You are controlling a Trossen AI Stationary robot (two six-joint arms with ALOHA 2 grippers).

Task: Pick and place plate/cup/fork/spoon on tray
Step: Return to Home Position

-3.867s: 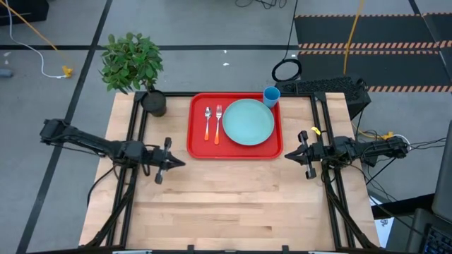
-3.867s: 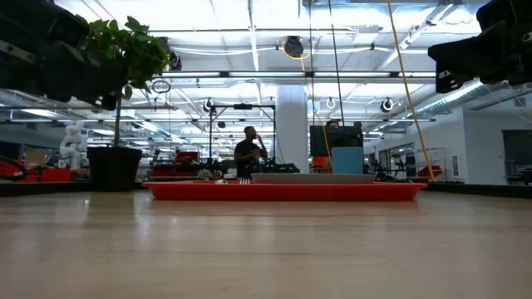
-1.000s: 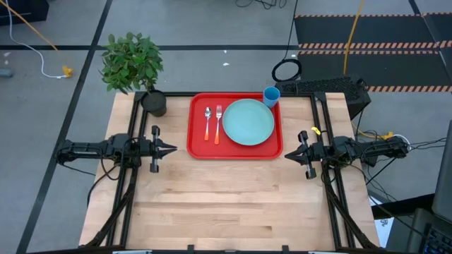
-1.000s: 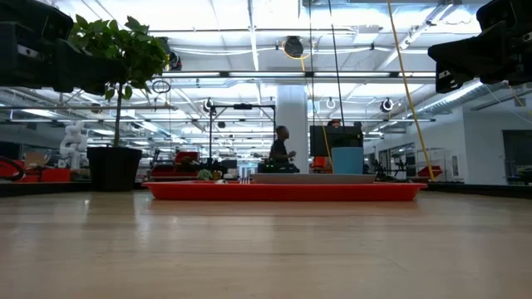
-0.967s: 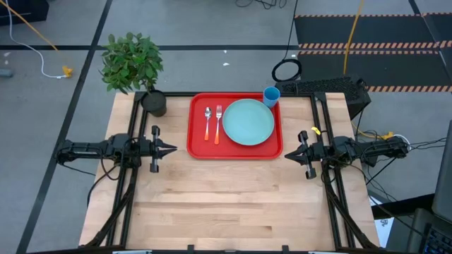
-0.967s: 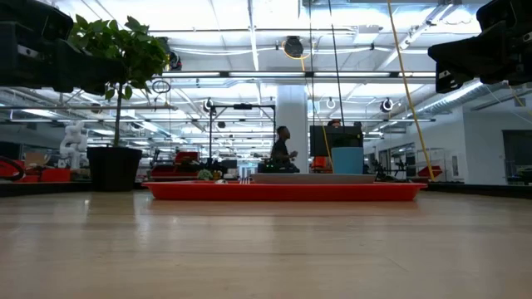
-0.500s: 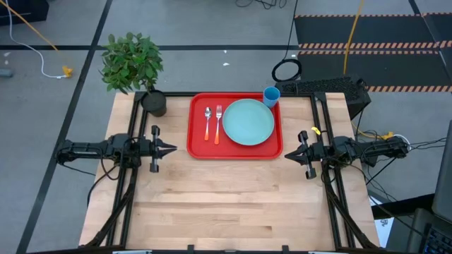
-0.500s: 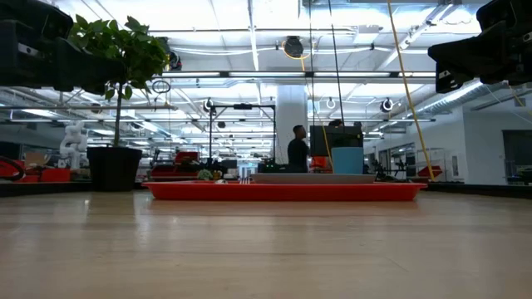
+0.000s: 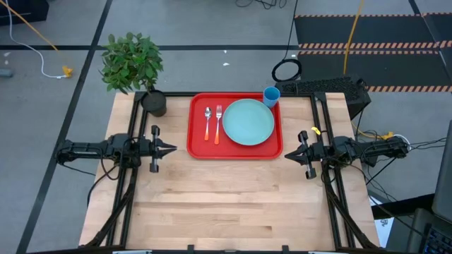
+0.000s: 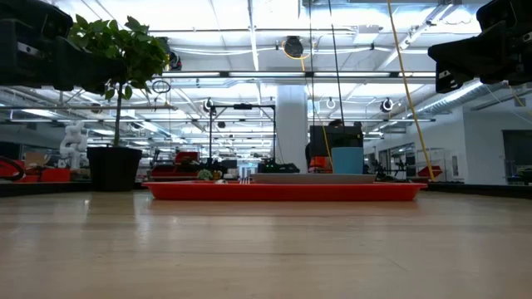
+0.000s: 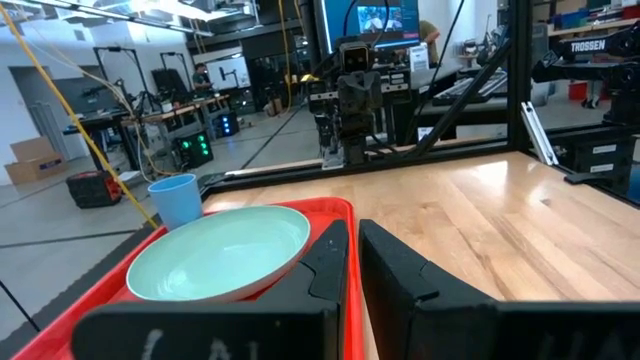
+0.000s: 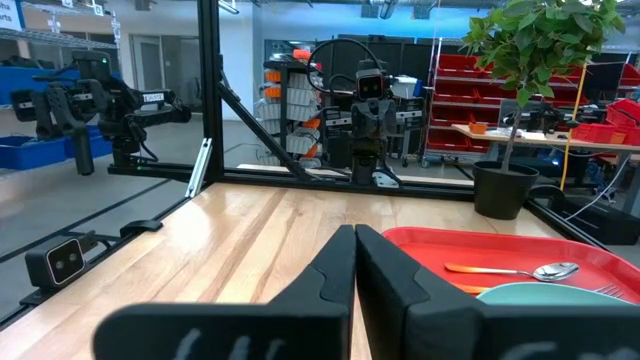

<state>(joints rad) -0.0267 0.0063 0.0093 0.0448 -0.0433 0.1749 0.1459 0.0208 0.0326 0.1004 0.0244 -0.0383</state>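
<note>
Fingers [image 11: 400, 275] pressed together and empty, the left gripper [image 9: 168, 149] at 9 o'clock and the right gripper [image 9: 289, 154] at 3 o'clock flank the tray [image 9: 194, 149], apparently parked because the plate [image 9: 248, 121], the fork [image 9: 218, 121] and spoon [image 9: 207, 121] at its 9 o'clock, and the cup [image 9: 271, 94] at its 1 o'clock are loaded.

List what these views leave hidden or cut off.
Low view: fork and spoon mostly hidden behind the tray rim.
Right wrist view: plate cut off by the bottom edge; cup outside the frame.
Low view: left gripper and right gripper cut by the top corners.
</note>
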